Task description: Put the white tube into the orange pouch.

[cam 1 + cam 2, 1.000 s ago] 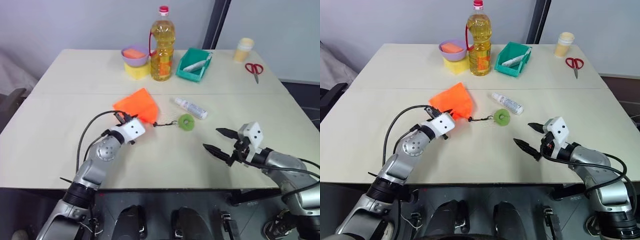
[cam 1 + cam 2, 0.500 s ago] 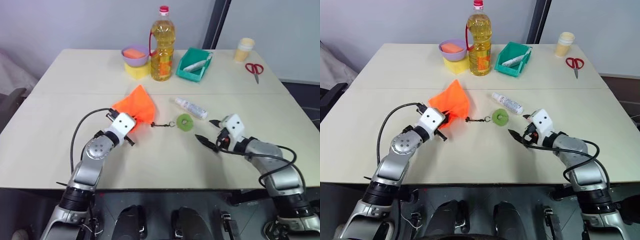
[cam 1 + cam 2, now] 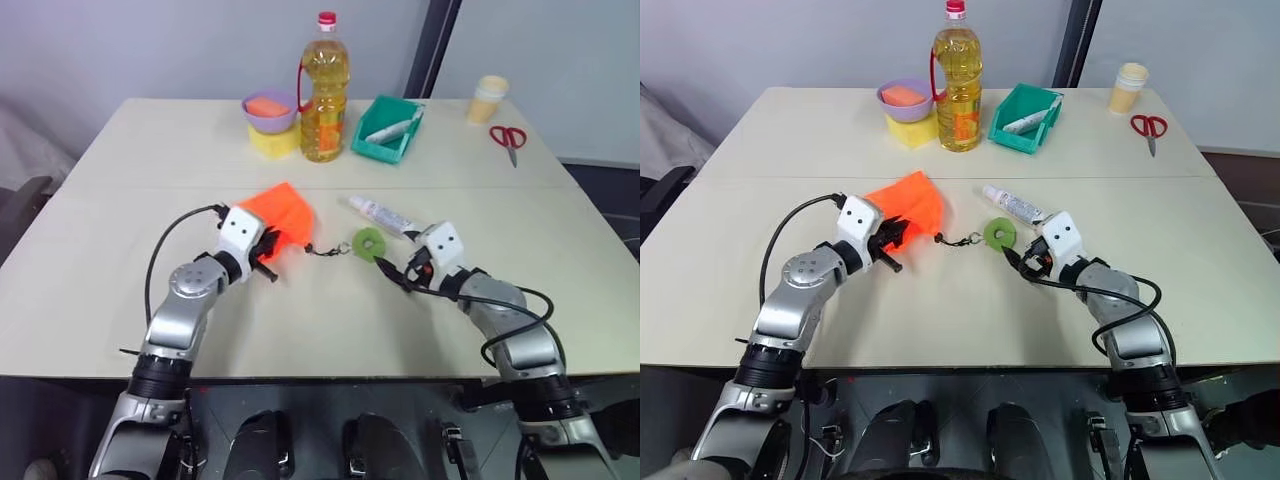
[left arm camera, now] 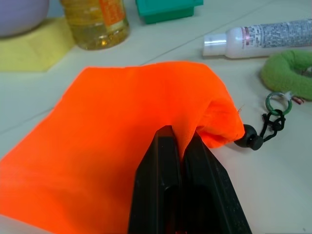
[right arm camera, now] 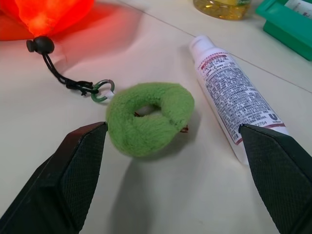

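From the head camera, the left gripper [image 3: 266, 247] pinches the orange pouch [image 3: 281, 212] near its mouth, likely to steady it. In the right wrist view, the right gripper [image 5: 180, 168] gapes wide, empty, just before the white tube [image 5: 234, 102] lying beside the green ring [image 5: 148, 117].

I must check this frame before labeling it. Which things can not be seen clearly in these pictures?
- Mouth of the orange pouch: left wrist view, folded fabric and the shut left pincer hide whether it is open.
- White tube: right wrist view, a finger of the open right pincer covers its far end.
- Print on the white tube: head views, too small to read.
- Contents of the teal tray: partly behind its wall.
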You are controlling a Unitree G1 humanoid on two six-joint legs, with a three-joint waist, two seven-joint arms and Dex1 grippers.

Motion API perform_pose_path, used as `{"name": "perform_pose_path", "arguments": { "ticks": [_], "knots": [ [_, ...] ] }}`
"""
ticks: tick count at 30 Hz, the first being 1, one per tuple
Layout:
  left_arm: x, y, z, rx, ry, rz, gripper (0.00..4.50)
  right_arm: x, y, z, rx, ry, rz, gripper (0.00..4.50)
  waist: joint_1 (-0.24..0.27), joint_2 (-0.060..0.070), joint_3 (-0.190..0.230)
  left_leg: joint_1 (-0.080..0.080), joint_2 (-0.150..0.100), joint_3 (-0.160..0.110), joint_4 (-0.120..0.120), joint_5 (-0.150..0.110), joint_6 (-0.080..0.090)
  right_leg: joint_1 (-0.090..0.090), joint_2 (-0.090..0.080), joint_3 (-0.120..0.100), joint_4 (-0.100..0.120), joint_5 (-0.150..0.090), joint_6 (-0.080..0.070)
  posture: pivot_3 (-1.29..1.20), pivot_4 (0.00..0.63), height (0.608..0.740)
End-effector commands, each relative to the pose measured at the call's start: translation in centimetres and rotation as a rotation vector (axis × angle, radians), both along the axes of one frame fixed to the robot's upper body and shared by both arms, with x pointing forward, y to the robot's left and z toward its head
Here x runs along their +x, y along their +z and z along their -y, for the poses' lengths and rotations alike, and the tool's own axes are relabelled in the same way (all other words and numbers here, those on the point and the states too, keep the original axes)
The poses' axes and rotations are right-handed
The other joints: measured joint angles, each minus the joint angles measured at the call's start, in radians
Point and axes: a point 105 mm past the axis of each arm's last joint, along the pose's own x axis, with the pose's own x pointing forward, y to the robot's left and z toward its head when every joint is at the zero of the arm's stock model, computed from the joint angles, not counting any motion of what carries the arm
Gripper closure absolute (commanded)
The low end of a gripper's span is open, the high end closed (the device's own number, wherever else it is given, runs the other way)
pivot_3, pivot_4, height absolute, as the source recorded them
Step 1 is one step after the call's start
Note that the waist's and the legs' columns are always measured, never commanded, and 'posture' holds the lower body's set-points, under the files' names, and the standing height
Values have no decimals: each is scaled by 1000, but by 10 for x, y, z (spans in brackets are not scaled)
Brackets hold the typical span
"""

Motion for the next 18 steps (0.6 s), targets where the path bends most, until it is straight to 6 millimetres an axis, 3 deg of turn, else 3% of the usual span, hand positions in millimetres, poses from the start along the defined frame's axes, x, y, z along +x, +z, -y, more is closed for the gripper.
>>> {"name": "perform_pose_path", "arguments": {
  "ticks": [1,2,7,12,16,17,18],
  "knots": [
    [1,14,-10,-50,-4,24,3883,-4,12,-5,11,7,58,0,0,0,0,0,0,0,0,0,0,0,0,0,0,0,0,0,150,727],
    [0,14,-15,-53,-11,17,3579,-6,12,-8,17,17,61,0,-1,0,0,0,0,0,0,0,0,0,0,0,0,0,0,0,150,727],
    [-5,13,-44,-85,-19,-26,1022,-19,17,-27,39,86,88,0,-4,0,0,0,0,0,-1,0,-1,-1,0,0,1,0,0,0,150,727],
    [-2,20,-67,-176,-32,-88,1022,-23,20,-37,59,87,115,0,-2,0,0,0,0,0,0,0,-1,-1,0,0,1,0,0,0,150,727],
    [-2,28,-73,-188,-105,-135,1022,-25,21,-45,86,75,131,0,0,-1,0,0,0,0,0,0,-1,-1,0,0,1,0,0,0,150,727],
    [-2,30,-73,-186,-126,-139,595,-26,20,-46,88,74,132,0,0,-1,0,0,0,0,0,0,-1,-1,-1,0,1,0,0,0,150,727],
    [-2,32,-72,-184,-147,-143,496,-27,20,-47,91,72,133,0,0,-1,0,0,0,0,0,0,-1,-1,-1,0,1,0,0,0,150,727]
  ]
}}
